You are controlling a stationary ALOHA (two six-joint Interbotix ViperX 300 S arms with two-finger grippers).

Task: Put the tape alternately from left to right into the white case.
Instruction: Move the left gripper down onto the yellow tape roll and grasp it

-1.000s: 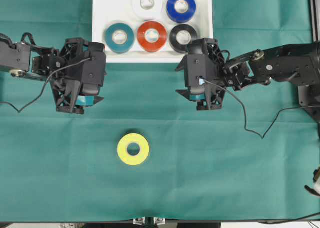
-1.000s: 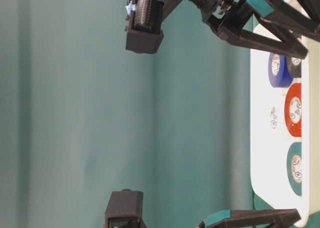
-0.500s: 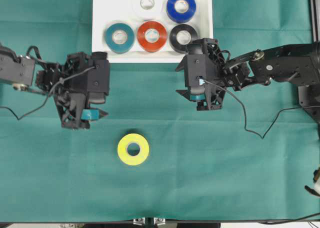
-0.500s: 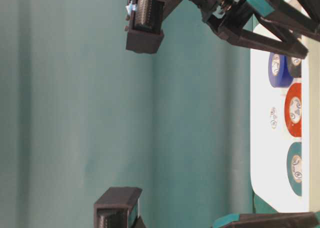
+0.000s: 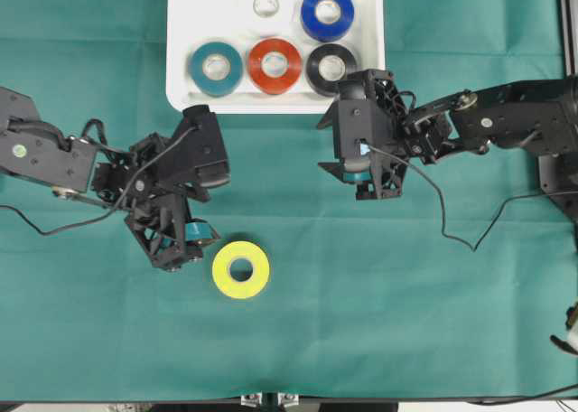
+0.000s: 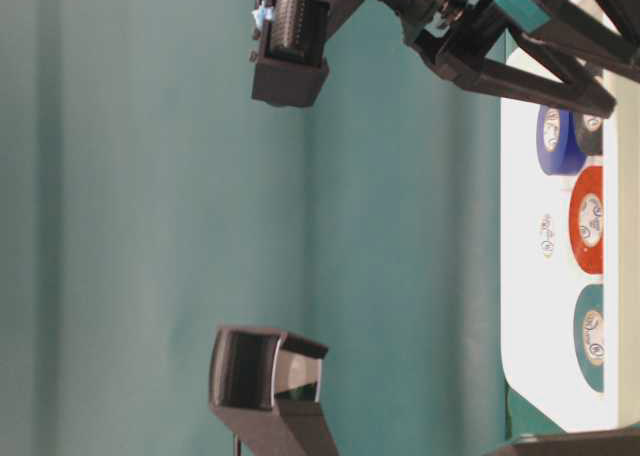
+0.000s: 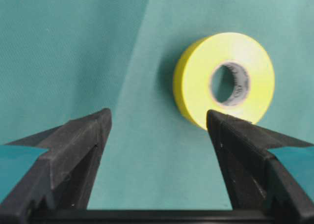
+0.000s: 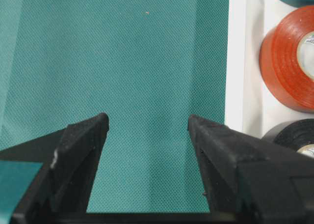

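A yellow tape roll (image 5: 240, 269) lies flat on the green cloth, front of centre. My left gripper (image 5: 186, 248) hangs open just left of it; in the left wrist view the roll (image 7: 224, 79) sits ahead of the right fingertip (image 7: 221, 123), with only cloth between the jaws of the gripper (image 7: 157, 118). The white case (image 5: 181, 14) at the back holds white (image 5: 265, 5), blue (image 5: 327, 12), teal (image 5: 216, 66), red (image 5: 275, 65) and black (image 5: 331, 66) rolls. My right gripper (image 5: 368, 182) is open and empty over the cloth near the case's front right corner.
The right wrist view shows the case's rim (image 8: 238, 62) with the red roll (image 8: 289, 62) and black roll (image 8: 294, 135) just right of the right gripper (image 8: 147, 121). A black cable (image 5: 452, 222) trails on the cloth beside the right arm.
My left arm has swung forward and to the right, turning its open gripper toward the yellow roll. The right arm and all rolls have stayed where they were.
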